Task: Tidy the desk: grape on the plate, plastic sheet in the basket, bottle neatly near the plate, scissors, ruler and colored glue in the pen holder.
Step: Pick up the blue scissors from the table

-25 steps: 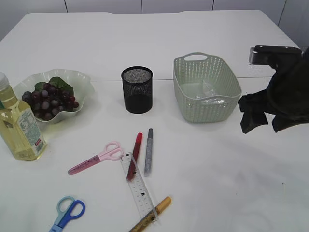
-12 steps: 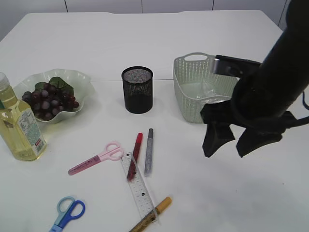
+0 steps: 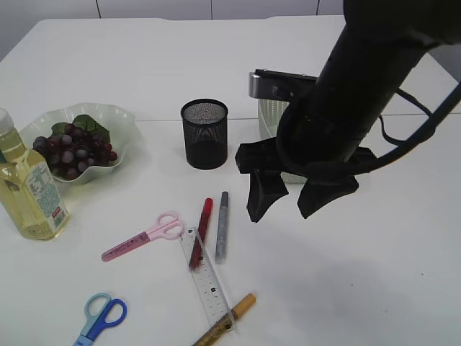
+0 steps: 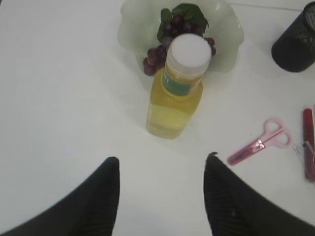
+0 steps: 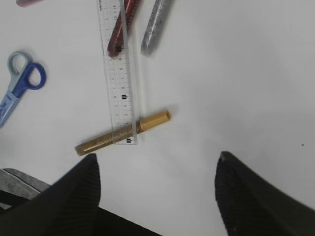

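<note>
Grapes [image 3: 72, 151] lie on the wavy plate [image 3: 119, 115], and the yellow bottle [image 3: 29, 191] stands upright beside it. Pink scissors [image 3: 144, 236], blue scissors [image 3: 101, 318], a clear ruler [image 3: 205, 277] and red [image 3: 202, 231], silver [image 3: 222, 225] and gold [image 3: 223, 321] glue pens lie in front of the black mesh pen holder [image 3: 205, 133]. My right gripper [image 3: 281, 214] hangs open and empty above the table, right of the pens; its wrist view shows the ruler [image 5: 118, 73] resting across the gold pen [image 5: 123, 132]. My left gripper [image 4: 163, 158] is open, high above the table, well short of the bottle [image 4: 177, 93]. The plastic sheet is hidden.
The green basket [image 3: 268, 119] is almost wholly covered by my right arm. Bare white tabletop spreads to the right of the pens and along the front right. The table's near edge shows at the lower left of the right wrist view.
My right arm has swept left from beside the basket to the middle of the table, now covering the basket. Its gripper stays open. Nothing on the table has moved.
</note>
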You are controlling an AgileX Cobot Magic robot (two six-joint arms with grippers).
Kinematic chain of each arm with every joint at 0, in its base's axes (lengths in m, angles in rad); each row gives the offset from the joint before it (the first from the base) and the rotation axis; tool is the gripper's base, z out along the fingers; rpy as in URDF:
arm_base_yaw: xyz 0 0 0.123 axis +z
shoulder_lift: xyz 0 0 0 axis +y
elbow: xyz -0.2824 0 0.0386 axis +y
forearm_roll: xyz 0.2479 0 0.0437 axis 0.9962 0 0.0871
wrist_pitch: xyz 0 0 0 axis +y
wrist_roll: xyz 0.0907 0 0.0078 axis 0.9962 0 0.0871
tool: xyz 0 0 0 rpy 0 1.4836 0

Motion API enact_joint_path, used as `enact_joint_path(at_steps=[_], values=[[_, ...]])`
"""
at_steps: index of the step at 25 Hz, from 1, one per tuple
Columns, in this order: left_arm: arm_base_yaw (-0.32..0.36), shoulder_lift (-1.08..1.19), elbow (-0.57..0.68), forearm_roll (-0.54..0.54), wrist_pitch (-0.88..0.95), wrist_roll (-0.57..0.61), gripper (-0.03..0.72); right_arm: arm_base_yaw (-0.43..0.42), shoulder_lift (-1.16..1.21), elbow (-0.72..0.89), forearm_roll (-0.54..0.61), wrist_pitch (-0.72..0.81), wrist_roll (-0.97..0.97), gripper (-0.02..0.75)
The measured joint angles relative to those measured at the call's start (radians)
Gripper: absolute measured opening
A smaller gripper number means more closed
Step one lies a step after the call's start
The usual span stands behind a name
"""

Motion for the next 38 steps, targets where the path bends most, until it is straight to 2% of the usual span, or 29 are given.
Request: enact_joint_path(at_steps=[4,13,17,20,23,25,30,34,38], values=[[0.000,0.000,0.000,-0.067,0.069,0.084,0.403,0.000,0.005,-0.011,-0.036,0.023,0.016,0.531],[0.000,0.040,-0.002,-0.307,0.167,0.296,0.372,0.000,0.006,-0.013,-0.061,0.054,0.029,0.531],[-0.028,0.093,-0.002,-0.334,0.195,0.326,0.370,0.000,0.006,-0.013,-0.061,0.080,0.030,0.531],[-0.117,0.145,-0.002,-0.334,0.196,0.332,0.370,0.000,0.006,-0.013,-0.061,0.088,0.031,0.531],[-0.245,0.207,-0.002,-0.328,0.184,0.298,0.370,0.000,0.006,-0.013,-0.063,0.096,0.031,0.531],[-0.324,0.257,-0.004,-0.298,0.169,0.241,0.370,0.000,0.006,-0.013,-0.063,0.106,0.031,0.531],[-0.495,0.425,-0.007,-0.137,0.160,0.043,0.370,0.000,0.006,-0.013,-0.063,0.126,0.031,0.531],[-0.562,0.591,-0.007,-0.082,0.150,-0.016,0.370,0.000,0.006,-0.013,-0.073,0.126,0.031,0.531],[-0.580,0.709,-0.007,-0.075,0.113,-0.043,0.371,0.000,0.006,-0.013,-0.089,0.126,0.031,0.531]])
